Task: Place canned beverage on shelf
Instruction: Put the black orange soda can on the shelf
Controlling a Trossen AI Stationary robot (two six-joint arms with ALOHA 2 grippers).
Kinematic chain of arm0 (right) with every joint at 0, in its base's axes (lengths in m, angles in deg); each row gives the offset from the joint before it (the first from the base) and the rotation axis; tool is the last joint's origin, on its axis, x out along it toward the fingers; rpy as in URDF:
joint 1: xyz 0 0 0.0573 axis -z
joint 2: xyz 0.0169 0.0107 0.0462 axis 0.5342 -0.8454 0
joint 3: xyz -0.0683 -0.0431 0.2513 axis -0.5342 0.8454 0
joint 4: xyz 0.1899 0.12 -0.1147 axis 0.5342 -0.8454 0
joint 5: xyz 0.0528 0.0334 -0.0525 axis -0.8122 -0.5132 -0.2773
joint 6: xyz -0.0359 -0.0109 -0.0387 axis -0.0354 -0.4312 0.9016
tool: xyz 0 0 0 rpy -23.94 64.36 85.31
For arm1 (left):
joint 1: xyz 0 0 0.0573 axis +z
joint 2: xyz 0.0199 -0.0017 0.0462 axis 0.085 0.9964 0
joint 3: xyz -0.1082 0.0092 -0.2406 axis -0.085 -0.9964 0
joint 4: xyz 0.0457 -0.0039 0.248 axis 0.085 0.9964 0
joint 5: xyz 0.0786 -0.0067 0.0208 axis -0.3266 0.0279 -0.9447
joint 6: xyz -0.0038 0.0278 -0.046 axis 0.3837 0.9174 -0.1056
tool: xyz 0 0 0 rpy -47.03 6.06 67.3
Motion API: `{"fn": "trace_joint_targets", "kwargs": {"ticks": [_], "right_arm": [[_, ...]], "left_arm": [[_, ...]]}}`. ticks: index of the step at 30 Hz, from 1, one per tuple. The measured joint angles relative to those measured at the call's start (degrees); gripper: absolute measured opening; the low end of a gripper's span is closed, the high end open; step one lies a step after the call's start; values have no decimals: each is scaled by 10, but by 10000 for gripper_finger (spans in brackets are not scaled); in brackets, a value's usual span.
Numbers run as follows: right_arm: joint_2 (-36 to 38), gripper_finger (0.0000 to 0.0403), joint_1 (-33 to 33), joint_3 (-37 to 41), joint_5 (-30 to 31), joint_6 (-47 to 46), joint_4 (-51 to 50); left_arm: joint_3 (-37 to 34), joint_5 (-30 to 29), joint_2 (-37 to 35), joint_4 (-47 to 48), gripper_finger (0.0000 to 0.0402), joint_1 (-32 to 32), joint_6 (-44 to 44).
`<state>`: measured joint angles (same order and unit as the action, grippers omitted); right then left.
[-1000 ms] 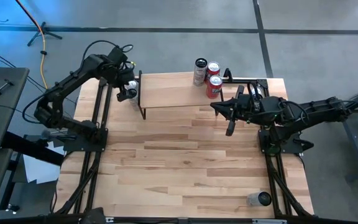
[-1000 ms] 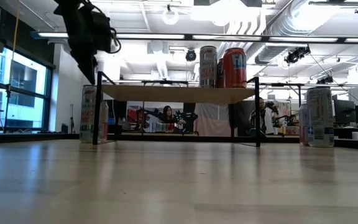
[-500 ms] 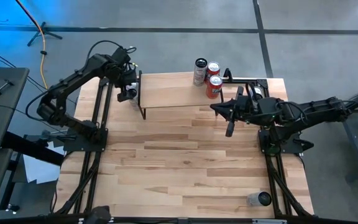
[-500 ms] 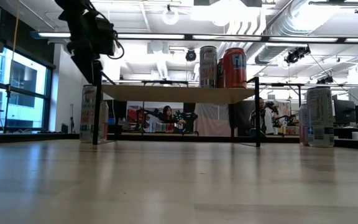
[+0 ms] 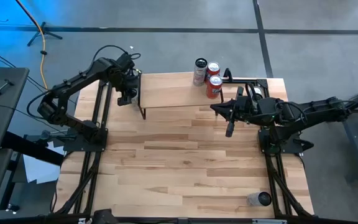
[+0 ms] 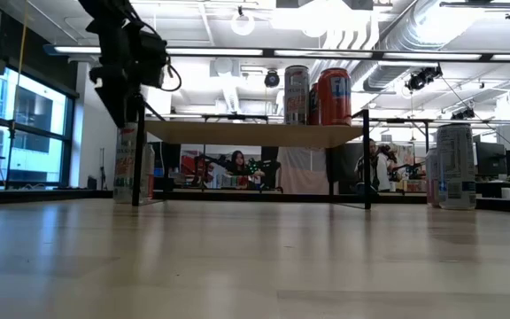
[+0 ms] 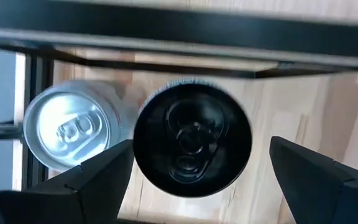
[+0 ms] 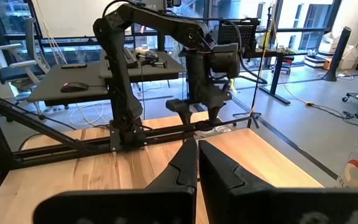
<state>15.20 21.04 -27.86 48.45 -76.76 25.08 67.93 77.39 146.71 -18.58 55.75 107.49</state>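
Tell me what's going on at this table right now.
The left gripper hangs over two cans standing by the left end of the shelf, its fingers spread around the black-topped can, not gripping it; a silver-topped can stands right beside it. Three cans already stand on the shelf's right end. The right gripper waits shut over the table to the right of the shelf. One more can stands at the table's near right corner.

A light wood plank shelf on thin black wire legs [image 5: 169, 93] is seen on the pale, striped wooden plank surface [image 5: 185, 162]. Two red cylindrical metal cans [image 5: 214, 81] and one silver-grey can [image 5: 199, 71] are shown at its 3 o'clock end. A black-lidded can [image 7: 192, 140] and a silver-lidded can [image 7: 74, 127] are seen beside it.
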Motion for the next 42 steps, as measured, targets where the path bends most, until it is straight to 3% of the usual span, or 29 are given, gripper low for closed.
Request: {"fn": "trace_joint_targets", "kwargs": {"ticks": [20,29,38,42], "right_arm": [[0,0,0,0,0,0,0],[0,0,0,0,7,1,0],[0,0,0,0,7,1,0],[0,0,0,0,7,1,0]], "left_arm": [[-17,-14,0,-41,334,-23,-15],[-17,-12,0,-41,280,-23,-15],[-16,-10,-1,-41,199,-23,-36],[-13,-17,-6,-22,192,-23,-59]]}}
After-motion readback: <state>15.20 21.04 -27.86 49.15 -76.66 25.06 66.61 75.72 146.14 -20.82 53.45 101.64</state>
